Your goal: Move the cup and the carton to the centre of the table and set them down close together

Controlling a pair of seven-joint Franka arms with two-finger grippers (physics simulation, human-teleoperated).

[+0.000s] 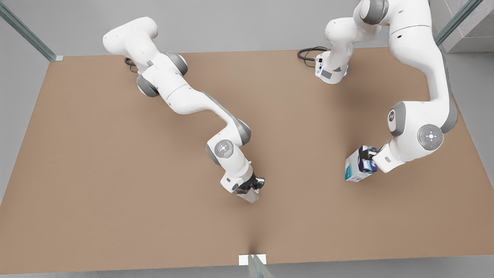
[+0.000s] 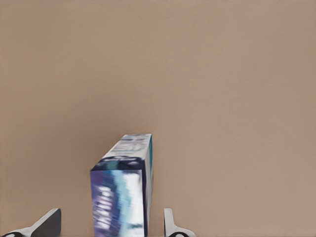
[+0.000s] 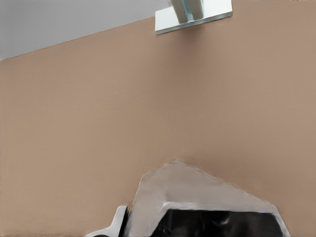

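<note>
The left gripper (image 1: pixel 366 157) is open around the light, crushable-looking carton (image 1: pixel 359 164), well apart from the right gripper (image 1: pixel 251 190), which is pinching the rigid cup (image 1: pixel 249 197) by its rim.

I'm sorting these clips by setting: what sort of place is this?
Probably a simulated robot lab bench: a plain matte light brown rectangular table carrying two white robot arms, grey walls behind, and glass-like frame posts at its edges. No household furnishings.
</note>
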